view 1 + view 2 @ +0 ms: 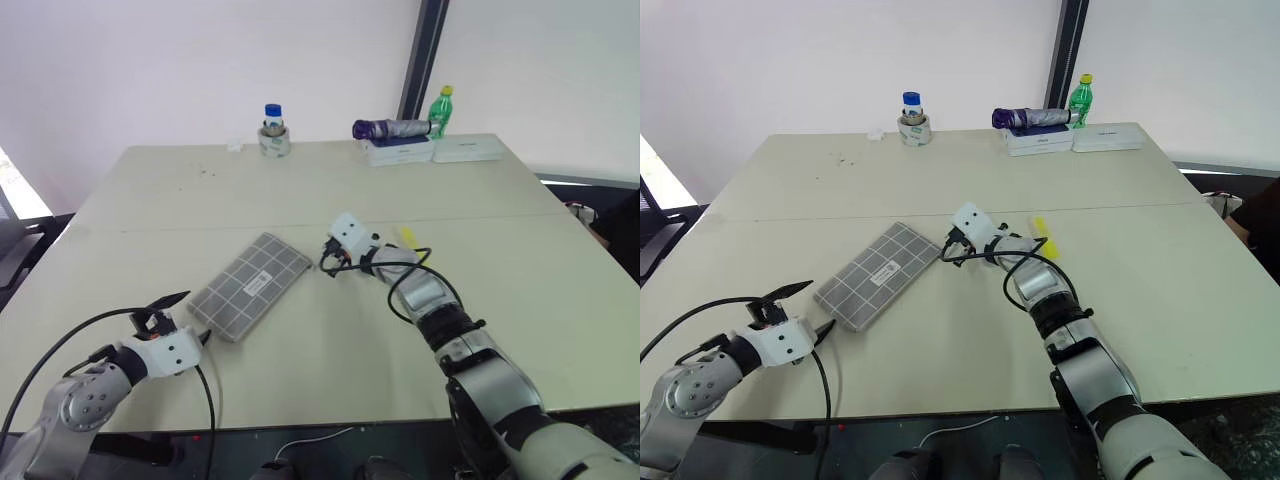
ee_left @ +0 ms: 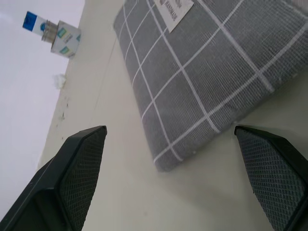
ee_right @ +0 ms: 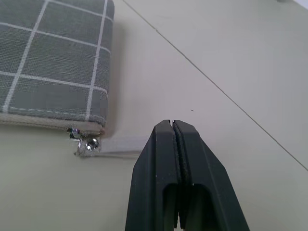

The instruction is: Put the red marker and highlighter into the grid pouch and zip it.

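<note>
The pouch (image 1: 250,285) is laid flat on the table (image 1: 330,190), turned at a slant, its white label facing up. The right gripper (image 3: 172,126) is seen just beside the pouch's far right corner, its two black fingers pressed together; whether the pale pull tab (image 3: 120,145) is pinched between them cannot be told, since the tab runs from the zipper's metal slider (image 3: 85,143) toward the fingertips and is hidden there. The left gripper (image 1: 178,318) is held low at the pouch's near left corner with its fingers spread wide and nothing between them; the corner is framed by them in the left wrist view. The highlighter (image 1: 1043,234) is seen on the table just behind the right forearm, outside the pouch. A blue-capped bottle (image 1: 273,129), a green bottle (image 1: 441,108) and a folded purple umbrella (image 1: 390,128) on white boxes are set along the far edge
</note>
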Controlling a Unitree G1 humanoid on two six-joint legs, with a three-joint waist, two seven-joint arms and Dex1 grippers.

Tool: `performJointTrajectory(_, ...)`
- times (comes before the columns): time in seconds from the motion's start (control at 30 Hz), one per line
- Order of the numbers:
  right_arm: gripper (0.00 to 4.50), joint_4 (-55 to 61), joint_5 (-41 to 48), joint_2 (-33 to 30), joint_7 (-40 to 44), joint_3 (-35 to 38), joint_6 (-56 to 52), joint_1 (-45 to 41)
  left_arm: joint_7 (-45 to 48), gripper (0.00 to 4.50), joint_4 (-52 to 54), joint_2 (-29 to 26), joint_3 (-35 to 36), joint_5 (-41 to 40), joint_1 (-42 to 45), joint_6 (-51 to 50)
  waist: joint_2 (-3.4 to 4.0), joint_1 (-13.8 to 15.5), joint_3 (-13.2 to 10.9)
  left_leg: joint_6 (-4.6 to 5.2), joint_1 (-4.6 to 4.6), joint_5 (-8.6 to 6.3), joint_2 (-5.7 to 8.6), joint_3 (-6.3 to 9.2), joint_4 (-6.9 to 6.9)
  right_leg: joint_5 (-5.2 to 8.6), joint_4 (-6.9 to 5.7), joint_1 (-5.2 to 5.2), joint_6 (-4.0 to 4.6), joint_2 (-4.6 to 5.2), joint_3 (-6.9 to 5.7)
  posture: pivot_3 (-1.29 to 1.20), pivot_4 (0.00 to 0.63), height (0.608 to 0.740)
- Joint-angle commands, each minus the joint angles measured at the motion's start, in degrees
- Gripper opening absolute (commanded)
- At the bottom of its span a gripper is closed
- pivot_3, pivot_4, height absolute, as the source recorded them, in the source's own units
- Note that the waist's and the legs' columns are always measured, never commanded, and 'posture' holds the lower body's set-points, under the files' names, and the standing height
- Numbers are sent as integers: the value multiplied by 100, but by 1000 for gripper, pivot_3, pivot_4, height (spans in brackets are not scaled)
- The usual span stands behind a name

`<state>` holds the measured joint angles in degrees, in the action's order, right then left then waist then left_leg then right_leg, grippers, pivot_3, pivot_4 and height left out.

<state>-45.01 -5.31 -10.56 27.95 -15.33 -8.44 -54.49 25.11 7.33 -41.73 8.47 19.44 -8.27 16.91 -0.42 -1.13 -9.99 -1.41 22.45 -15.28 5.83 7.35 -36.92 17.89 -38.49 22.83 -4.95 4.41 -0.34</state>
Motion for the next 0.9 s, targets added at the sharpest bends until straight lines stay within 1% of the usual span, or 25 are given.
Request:
performJointTrajectory(0.03,49,-333,-60,132,-55,105,457,-316,-13,4500,100,-47,-51,42,-50,23,1,5,0,0,0,0,0,0,0,0,0,0,0,0,0,0,150,740)
performJointTrajectory(0.17,49,-827,-322,252,-71,-60,784,-517,-35,4500,126,-67,-72,102,-73,-10,1,1,0,0,0,0,0,0,-1,0,-3,1,0,0,1,0,150,740)
performJointTrajectory(0.43,49,-1725,-512,588,-1,-17,1160,-830,-228,4500,36,-10,-239,386,150,-17,2,13,0,-6,0,4,1,-1,-3,0,-23,11,0,-1,4,0,150,740)
performJointTrajectory(0.6,49,-1899,-600,647,1,11,1310,-862,-235,4500,39,-23,-413,425,191,156,2,-1,0,-9,0,6,4,-4,-5,1,-45,23,1,0,10,0,150,740)
performJointTrajectory(0.9,49,-1941,-677,632,33,31,1412,-813,-237,4500,-42,-127,-456,385,282,510,2,-5,0,-12,0,7,3,-11,-4,1,-55,31,2,-1,17,0,150,740)
